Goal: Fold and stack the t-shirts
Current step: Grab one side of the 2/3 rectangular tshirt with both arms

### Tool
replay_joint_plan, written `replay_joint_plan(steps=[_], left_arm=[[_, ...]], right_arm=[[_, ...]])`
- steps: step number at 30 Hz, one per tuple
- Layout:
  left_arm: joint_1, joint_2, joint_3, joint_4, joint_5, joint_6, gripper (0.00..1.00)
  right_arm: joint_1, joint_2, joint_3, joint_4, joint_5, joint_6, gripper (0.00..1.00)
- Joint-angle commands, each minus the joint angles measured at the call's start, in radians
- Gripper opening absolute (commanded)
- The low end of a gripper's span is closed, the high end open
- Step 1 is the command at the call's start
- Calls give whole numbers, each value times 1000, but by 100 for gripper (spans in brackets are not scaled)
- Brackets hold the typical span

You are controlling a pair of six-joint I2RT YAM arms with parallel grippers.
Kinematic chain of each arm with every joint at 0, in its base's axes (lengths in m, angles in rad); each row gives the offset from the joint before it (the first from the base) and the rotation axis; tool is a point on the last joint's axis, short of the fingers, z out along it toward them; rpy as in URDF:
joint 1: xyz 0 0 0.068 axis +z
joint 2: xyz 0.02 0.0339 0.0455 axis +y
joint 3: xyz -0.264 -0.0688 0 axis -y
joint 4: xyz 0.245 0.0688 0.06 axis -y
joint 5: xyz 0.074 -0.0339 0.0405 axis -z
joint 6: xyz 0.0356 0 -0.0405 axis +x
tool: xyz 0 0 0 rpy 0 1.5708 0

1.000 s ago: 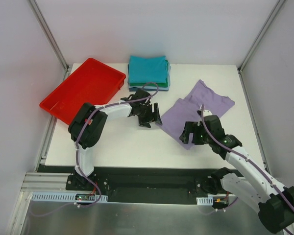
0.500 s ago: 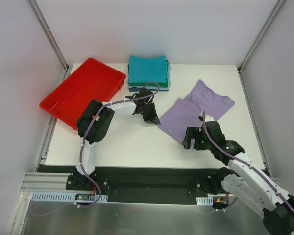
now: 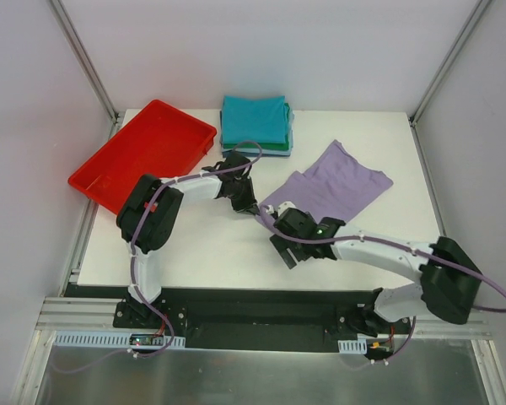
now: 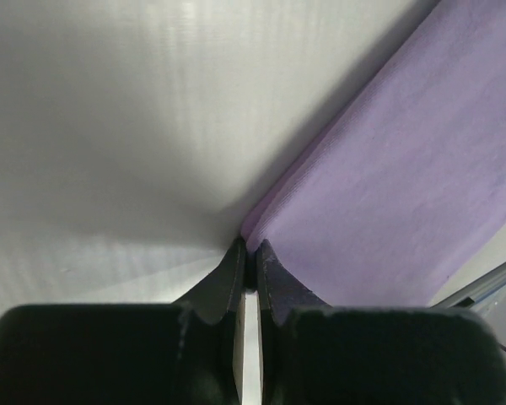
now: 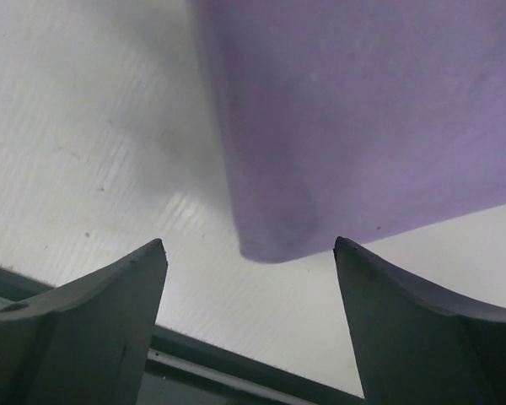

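A lavender t-shirt (image 3: 333, 181) lies flat on the white table, right of centre. My left gripper (image 3: 251, 205) is shut on its left corner. In the left wrist view the fingertips (image 4: 250, 253) pinch the folded edge of the lavender cloth (image 4: 388, 186). My right gripper (image 3: 280, 229) sits just in front of the shirt's near corner, open. In the right wrist view a rounded corner of the shirt (image 5: 354, 110) lies just ahead of the gap between the spread fingers (image 5: 249, 249), untouched. A stack of folded t-shirts (image 3: 255, 122), teal on top, rests at the back.
A red plastic tray (image 3: 143, 152) stands at the back left, partly over the table's edge. The table's near edge (image 5: 236, 371) runs close under the right gripper. Both arms crowd the middle of the table.
The left gripper has shut on the shirt's left corner. The right arm has swung left. The shirt has shifted a little left.
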State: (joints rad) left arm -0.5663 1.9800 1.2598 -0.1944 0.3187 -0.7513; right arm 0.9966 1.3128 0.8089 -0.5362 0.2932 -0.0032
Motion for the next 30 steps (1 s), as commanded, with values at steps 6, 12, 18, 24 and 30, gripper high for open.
replay_joint_plan(steps=[6,12,18,24,30], left_arm=[[52,-87,-76,-73,-55,72,0],[60,-90,-71,-83,-56,75,0],[66,-104,-74,-85,-64,76,0],[68,-115,-83,-86,-63,73,0],[78,-205,-141,-96,-101,61,0]], right_arm=[[42,235,141,-57,95,-60,66],[92,287,173,-96,155,-9,61],[117,339,200,-153,170,55,52],[122,368,188,-120,89,63,33],[157,367,199,-76,-17,63,9]])
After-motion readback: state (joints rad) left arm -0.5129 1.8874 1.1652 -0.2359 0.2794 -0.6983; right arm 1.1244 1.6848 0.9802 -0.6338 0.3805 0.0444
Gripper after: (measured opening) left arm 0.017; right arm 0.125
